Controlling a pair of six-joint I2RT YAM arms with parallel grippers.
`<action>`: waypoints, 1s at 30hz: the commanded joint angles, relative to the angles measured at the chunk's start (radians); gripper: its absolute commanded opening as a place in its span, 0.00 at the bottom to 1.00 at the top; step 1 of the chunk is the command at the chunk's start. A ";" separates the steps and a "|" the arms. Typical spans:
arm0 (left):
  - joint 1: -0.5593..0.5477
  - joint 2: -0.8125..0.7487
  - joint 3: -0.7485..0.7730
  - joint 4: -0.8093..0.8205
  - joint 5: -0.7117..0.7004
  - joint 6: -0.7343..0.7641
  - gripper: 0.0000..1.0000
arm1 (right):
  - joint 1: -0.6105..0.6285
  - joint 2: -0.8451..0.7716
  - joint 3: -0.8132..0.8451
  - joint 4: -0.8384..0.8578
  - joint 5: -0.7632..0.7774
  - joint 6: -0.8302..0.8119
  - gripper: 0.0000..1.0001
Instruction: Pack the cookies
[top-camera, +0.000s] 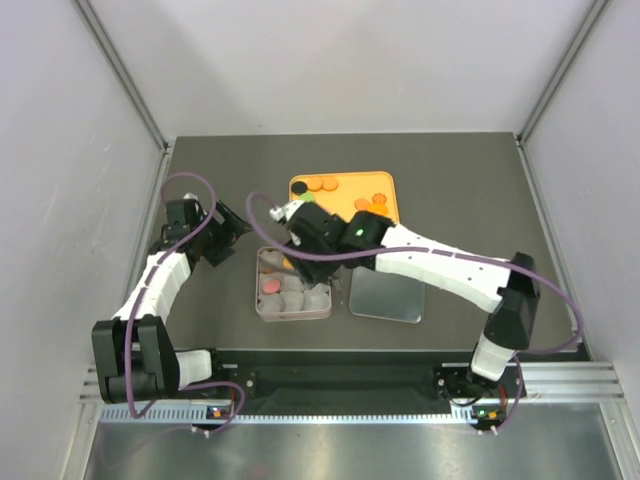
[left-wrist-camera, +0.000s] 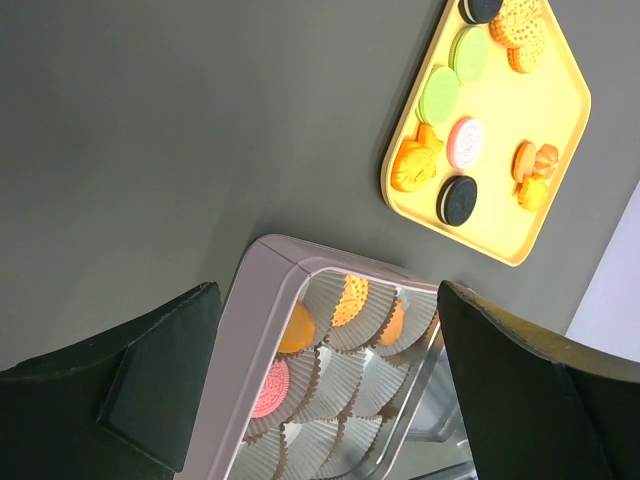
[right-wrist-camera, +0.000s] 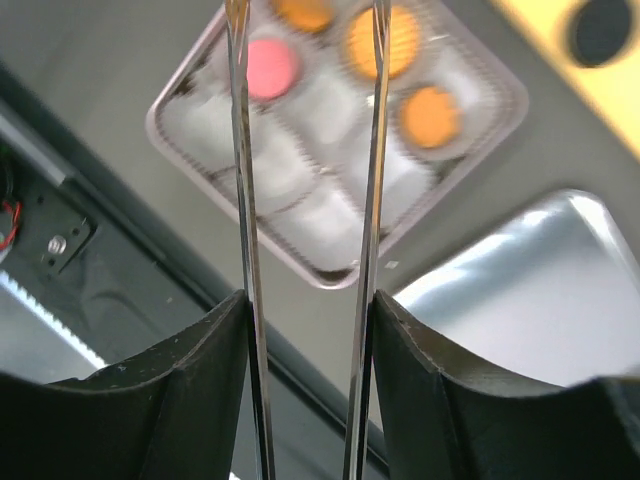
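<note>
On the dark table (top-camera: 450, 180), the yellow tray (top-camera: 350, 197) at the far side holds the loose cookies (top-camera: 322, 184), while the square tin (right-wrist-camera: 160, 110) nearer the arms carries one pink and three orange among white paper cups (right-wrist-camera: 320, 215), its silvery lid (top-camera: 385, 295) just beside it. The right gripper (right-wrist-camera: 308, 30) hangs over the tin, thin blades parted on nothing, and the left gripper (top-camera: 236, 240) hovers to its left, jaws spread wide and empty. Filling seems nearly half done; next, a reach to the tray and a careful pinch on one flat disc
</note>
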 joint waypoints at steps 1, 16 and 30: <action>0.007 -0.006 -0.002 0.049 0.017 -0.004 0.94 | -0.112 -0.137 0.028 -0.013 0.061 -0.017 0.49; 0.005 0.000 -0.006 0.053 0.026 -0.004 0.94 | -0.419 -0.048 -0.043 0.069 0.081 -0.072 0.48; 0.005 0.011 -0.013 0.063 0.035 -0.010 0.94 | -0.370 0.055 -0.028 0.095 0.035 -0.066 0.48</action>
